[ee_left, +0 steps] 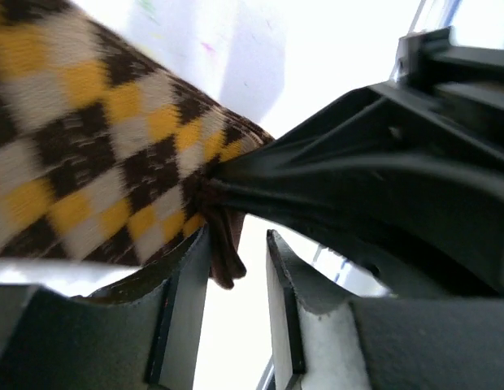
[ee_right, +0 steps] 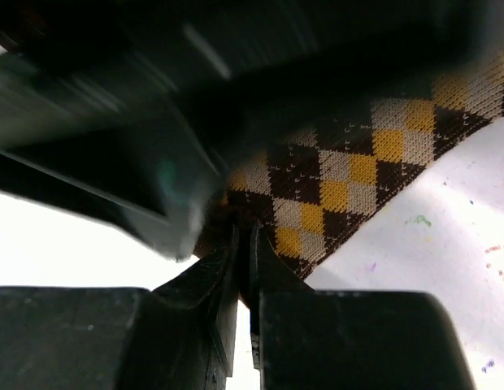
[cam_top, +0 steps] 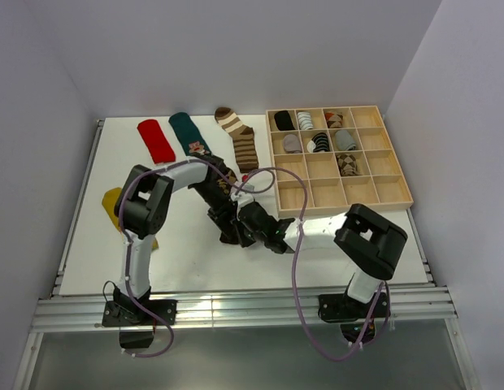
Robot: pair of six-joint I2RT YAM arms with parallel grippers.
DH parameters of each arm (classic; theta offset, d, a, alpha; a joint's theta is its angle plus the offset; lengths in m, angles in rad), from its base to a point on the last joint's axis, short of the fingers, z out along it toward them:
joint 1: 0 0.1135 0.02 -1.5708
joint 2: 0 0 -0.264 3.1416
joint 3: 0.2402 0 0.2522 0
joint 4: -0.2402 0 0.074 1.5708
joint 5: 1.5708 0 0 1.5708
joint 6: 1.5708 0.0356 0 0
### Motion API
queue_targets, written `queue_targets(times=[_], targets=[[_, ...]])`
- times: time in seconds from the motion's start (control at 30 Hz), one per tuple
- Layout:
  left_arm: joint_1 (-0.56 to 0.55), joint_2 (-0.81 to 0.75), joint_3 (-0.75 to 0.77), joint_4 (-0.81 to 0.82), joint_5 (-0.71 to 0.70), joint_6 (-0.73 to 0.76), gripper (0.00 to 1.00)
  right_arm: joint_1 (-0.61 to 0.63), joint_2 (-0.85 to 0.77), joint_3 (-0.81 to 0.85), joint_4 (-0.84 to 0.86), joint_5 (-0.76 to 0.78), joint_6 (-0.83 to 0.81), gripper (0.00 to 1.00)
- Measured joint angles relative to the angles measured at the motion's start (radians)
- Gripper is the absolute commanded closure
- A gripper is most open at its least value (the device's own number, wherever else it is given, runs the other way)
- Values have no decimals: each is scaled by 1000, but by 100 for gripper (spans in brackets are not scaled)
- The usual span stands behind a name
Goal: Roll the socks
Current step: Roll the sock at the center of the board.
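Observation:
The brown argyle sock (ee_left: 81,154) lies at the table's middle, mostly hidden under both grippers in the top view (cam_top: 227,184). My right gripper (ee_right: 244,231) is shut on its dark brown edge; the diamond pattern (ee_right: 358,171) runs off to the right. My left gripper (ee_left: 240,240) is open, and the sock's brown tip hangs between its fingers against the left finger (ee_left: 183,301). In the top view the left gripper (cam_top: 226,221) and the right gripper (cam_top: 245,224) meet tip to tip. The red sock (cam_top: 156,140), teal sock (cam_top: 189,134) and striped sock (cam_top: 240,138) lie flat at the back. The mustard sock (cam_top: 114,201) lies at the left.
A wooden compartment tray (cam_top: 390,191) stands at the back right, with rolled socks in several upper cells. White walls close in the table on three sides. A metal rail (cam_top: 236,307) runs along the near edge.

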Motion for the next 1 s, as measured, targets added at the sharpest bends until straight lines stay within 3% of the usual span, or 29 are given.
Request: queue_targets(times=[0.2,0.33,0.53,0.67,0.83,1.0], targets=[[85,-147,-96,203,-69,-141,60,-79,23,40,-50,-159,19,98],[152,-279,-227,375,-193,-200,57,-120,84,142,-144,-253,26,98],[144,-549,-447,594,-381,-196,52,-187,177,280,-270,-405,29,96],[87,-702,-581,753,-513,-145,47,-225,245,381,-373,-494,29,96],[-103,-867,-794,928,-667,-69,41,-251,325,507,-496,-565,16,95],[-230,-909,-898,1023,-744,-13,39,-280,376,574,-575,-642,6,94]])
